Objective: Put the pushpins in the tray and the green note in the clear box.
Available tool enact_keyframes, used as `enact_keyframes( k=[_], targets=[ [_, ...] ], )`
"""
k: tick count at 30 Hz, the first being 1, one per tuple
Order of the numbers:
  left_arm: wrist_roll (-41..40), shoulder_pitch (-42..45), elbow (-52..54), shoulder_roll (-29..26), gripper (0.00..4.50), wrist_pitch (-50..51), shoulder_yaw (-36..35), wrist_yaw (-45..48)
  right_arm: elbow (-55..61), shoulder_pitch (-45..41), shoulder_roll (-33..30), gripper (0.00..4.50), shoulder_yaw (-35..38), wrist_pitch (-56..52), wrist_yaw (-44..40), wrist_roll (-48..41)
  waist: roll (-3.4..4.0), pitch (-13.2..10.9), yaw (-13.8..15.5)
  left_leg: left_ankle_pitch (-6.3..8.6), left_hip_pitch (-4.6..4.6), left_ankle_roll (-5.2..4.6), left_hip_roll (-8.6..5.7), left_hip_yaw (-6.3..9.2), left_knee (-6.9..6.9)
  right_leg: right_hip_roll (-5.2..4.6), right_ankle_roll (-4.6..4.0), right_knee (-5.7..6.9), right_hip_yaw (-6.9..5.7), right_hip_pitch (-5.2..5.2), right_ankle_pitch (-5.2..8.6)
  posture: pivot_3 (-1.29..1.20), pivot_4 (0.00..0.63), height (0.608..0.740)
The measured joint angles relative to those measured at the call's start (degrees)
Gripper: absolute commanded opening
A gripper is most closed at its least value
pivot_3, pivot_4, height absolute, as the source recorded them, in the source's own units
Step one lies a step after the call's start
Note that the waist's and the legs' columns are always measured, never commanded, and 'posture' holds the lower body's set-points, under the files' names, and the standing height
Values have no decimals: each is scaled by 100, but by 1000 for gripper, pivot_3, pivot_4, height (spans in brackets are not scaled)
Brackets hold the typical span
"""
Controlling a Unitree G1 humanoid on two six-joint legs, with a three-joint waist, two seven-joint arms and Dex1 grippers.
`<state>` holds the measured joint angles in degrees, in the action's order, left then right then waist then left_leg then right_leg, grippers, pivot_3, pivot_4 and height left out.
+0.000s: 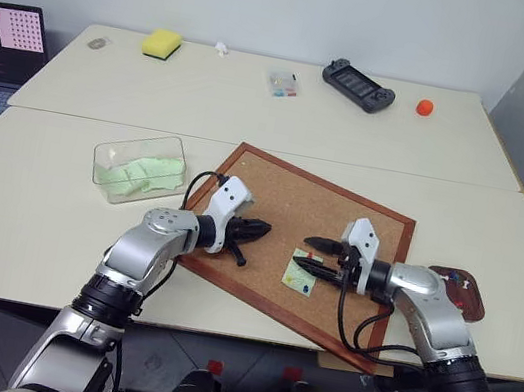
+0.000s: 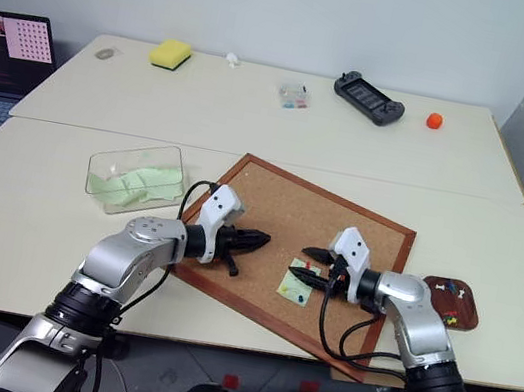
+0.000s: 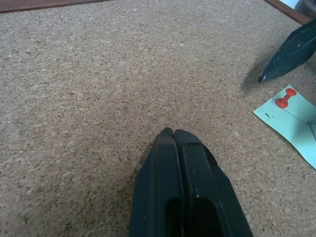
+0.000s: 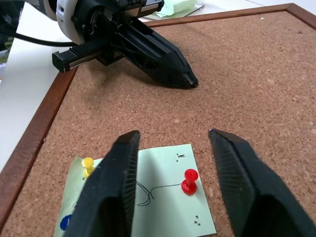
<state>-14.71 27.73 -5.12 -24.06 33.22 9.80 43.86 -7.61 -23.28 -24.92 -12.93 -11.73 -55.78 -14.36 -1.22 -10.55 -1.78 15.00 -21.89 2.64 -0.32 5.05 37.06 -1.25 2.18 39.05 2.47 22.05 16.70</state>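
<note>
1. Note (image 4: 148,197): pale green square with a pen squiggle, lying flat on the corkboard (image 1: 282,195) near its 5 o'clock edge, pinned by a red pin (image 4: 189,180), a yellow pin (image 4: 88,163) and a blue pin (image 4: 64,222).
2. You have the right gripper (image 4: 173,136) over the note, jaws apart, nothing held.
3. Your left gripper (image 1: 258,229) sits at the note's 9 o'clock, jaws together and empty.
4. The tray (image 1: 471,306), at 3 o'clock, already holds some pins.
5. The box (image 1: 106,160), at 10 o'clock, holds green paper.
6. Left, I judge: pull three pins, move this note.

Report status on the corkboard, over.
Left gripper shut, empty. Right gripper open over green note. Red pushpin holds it down. Tray unobstructed.
</note>
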Motion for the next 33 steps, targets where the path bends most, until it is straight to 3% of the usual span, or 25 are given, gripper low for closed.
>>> enact_keyframes(
  k=[8, 18, 24, 33],
  targets=[
    [9, 0, 3, 0, 0, -11, 0, -5, -255, -48, 37, 28, -5, 291, -7, 218, 0, 0, -1, 0, 0, 0, 0, 1, 0, 0, 0, 1, 0, 0, 0, 0, 150, 740],
    [116, 40, 1, 20, 0, 0, 57, -71, -207, -44, 99, 28, 196, -212, -52, -116, 0, 0, 3, 0, -1, 0, 0, 4, 1, -1, -1, 3, -1, 0, -1, 0, 150, 740],
    [169, 49, -1, 56, 0, 29, 82, -170, 555, -64, 40, 28, 656, -799, -138, -766, 5, 7, 2, 0, 9, 0, -2, 36, 0, -1, -1, 1, -6, -12, 0, 0, 150, 740],
    [182, 88, -40, 103, 0, 33, 113, -190, 1013, 61, -225, 28, 1378, -1451, 629, -964, 8, 9, 16, -1, 9, 0, -5, 46, 1, -3, 0, 1, -9, -16, -1, 0, 150, 740]
  ],
)
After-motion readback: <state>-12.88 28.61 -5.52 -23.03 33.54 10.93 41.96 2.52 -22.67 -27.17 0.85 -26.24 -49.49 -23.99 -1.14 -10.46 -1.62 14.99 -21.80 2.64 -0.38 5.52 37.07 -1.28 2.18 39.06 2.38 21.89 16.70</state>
